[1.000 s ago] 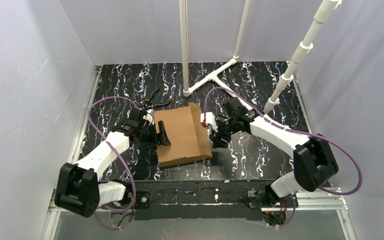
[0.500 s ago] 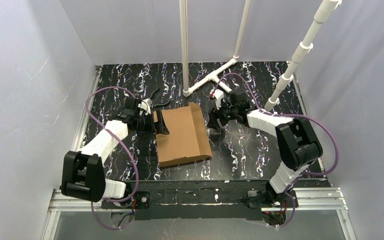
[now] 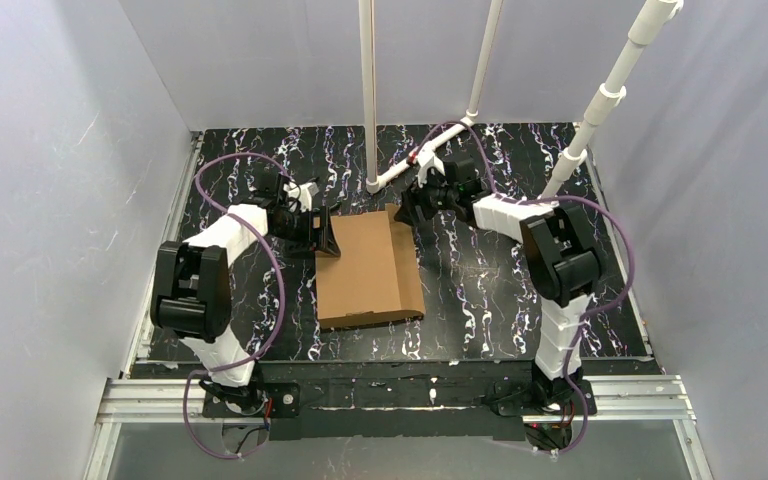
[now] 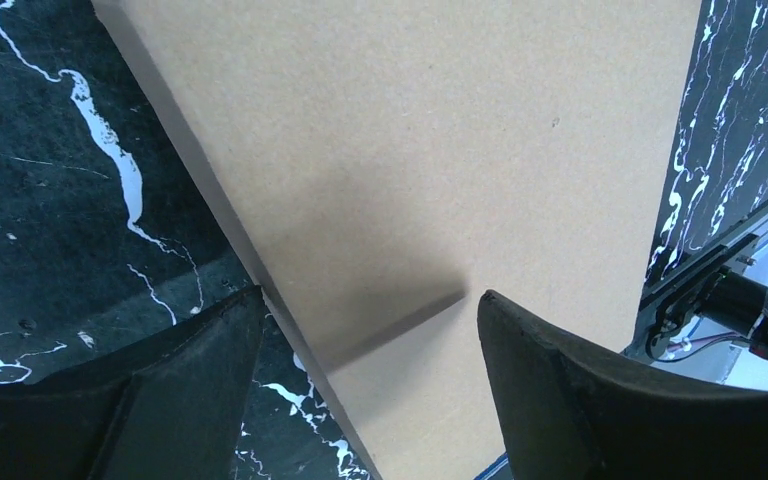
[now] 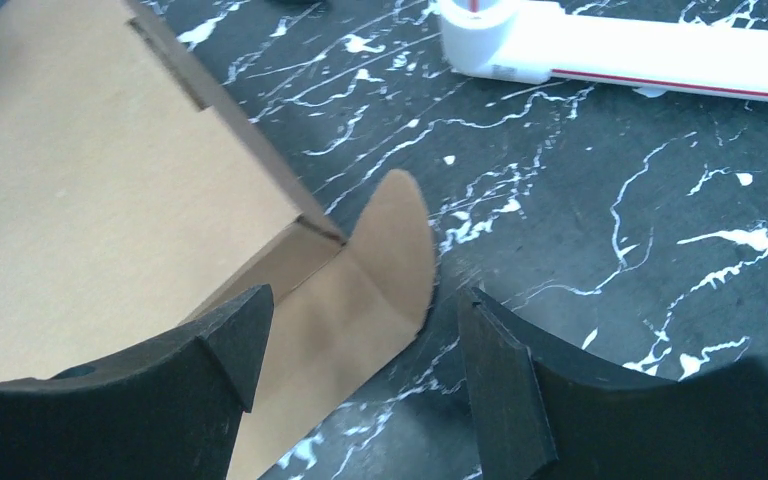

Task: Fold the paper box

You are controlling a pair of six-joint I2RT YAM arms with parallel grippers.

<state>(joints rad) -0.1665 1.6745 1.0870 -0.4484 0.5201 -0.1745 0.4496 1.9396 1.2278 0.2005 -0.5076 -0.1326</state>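
Cardboard paper box point(image 3: 365, 270) lies flat on the desk point(image 3: 480, 290), one rounded tab point(image 5: 390, 250) loose at its far right corner. Left pincer point(image 4: 368, 300) straddles its left edge, right pincer point(image 5: 365, 293) hovers over the tab; both gape empty, likely to tuck.

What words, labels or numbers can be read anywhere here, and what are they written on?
None can be read.
Paper box: plain brown cardboard, no print on the faces that show.
White pipe: a thin red line runs along it; if that is lettering, it is too blurred to read.
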